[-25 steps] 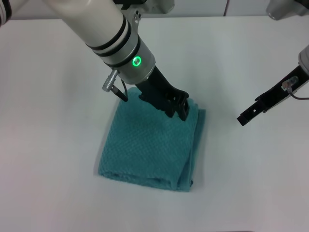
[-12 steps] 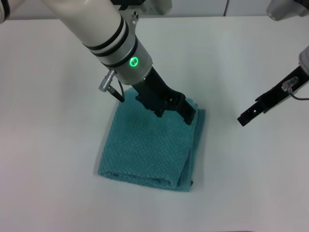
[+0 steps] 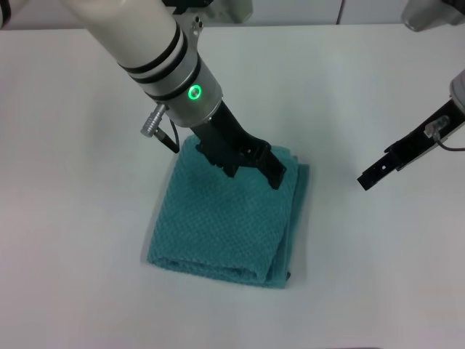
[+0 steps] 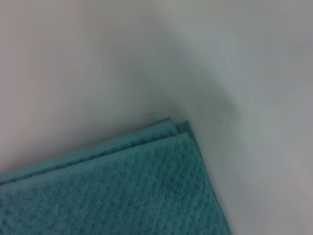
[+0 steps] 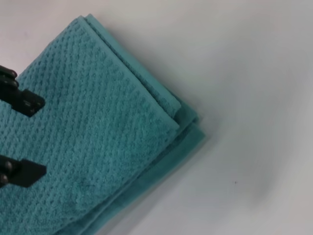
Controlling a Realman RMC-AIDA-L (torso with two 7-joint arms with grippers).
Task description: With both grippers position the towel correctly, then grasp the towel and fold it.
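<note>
The head camera is looking forward and down from above, taking in most of the white counter (image 3: pixel 73 218), the whole towel (image 3: pixel 218 225) and both arms from a moderate height. The left wrist camera is sitting very near the cloth, facing down onto one layered corner of the towel (image 4: pixel 122 196) and bare counter beyond it. The right wrist camera is looking down from farther off at a layered towel corner (image 5: pixel 98 132), with the left claw (image 5: pixel 22 137) showing at its picture's edge. All three views are sharing the towel.

White table (image 3: pixel 87 109), the folded teal towel (image 3: pixel 225 225) flat on it, layered edges showing.
</note>
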